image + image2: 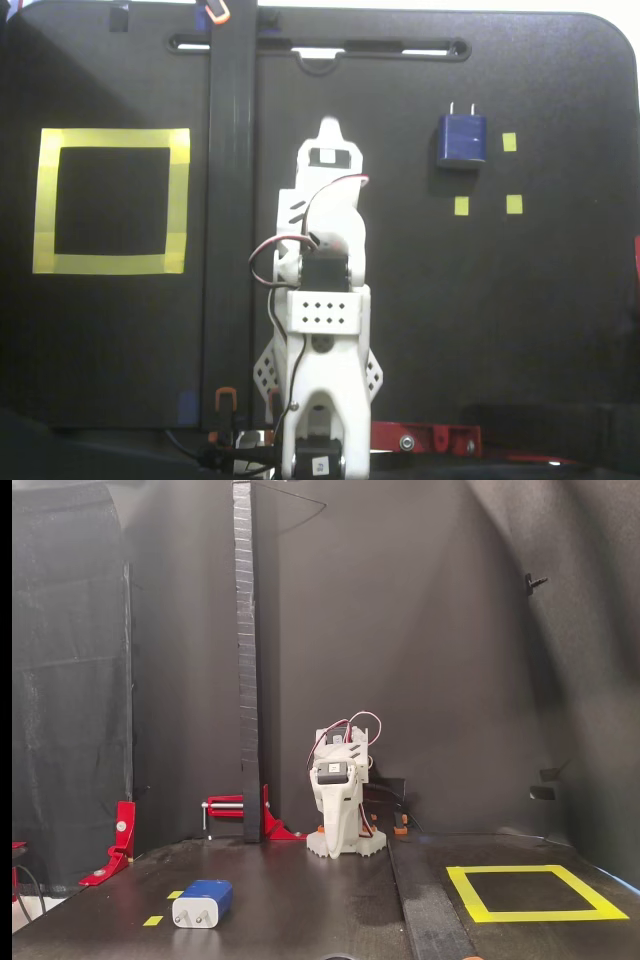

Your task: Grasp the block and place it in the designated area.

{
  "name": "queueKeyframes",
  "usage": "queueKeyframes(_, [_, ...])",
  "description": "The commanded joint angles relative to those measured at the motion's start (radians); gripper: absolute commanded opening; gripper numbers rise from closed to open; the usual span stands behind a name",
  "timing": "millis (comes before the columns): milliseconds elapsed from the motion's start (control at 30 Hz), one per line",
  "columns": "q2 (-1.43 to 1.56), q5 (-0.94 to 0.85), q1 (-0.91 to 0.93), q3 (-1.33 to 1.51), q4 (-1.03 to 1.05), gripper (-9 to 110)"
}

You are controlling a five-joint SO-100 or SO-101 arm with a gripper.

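Lying at the left in a fixed view from above, the yellow tape square (pixel 111 201) is sitting empty; the white arm (pixel 322 300) is folded mid-table, its gripper (pixel 330 127) hidden, so open or closed is unclear; the blue plug (pixel 460 139) is resting far right, beside small tape marks (pixel 461 206).

Matte black cloth walls (pixel 430 630) enclose a black tabletop (pixel 500 320), with a tall black vertical post (pixel 246 660) and red metal clamps (pixel 122 840) behind.
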Motion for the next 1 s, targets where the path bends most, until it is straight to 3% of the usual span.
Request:
queueKeyframes(0, [0.009, -0.005, -0.003, 0.006, -0.158, 0])
queueKeyframes(500, [0.009, -0.005, -0.005, 0.006, -0.535, 0])
queueKeyframes(967, [0.006, -0.011, 0.087, 0.006, -0.552, 0])
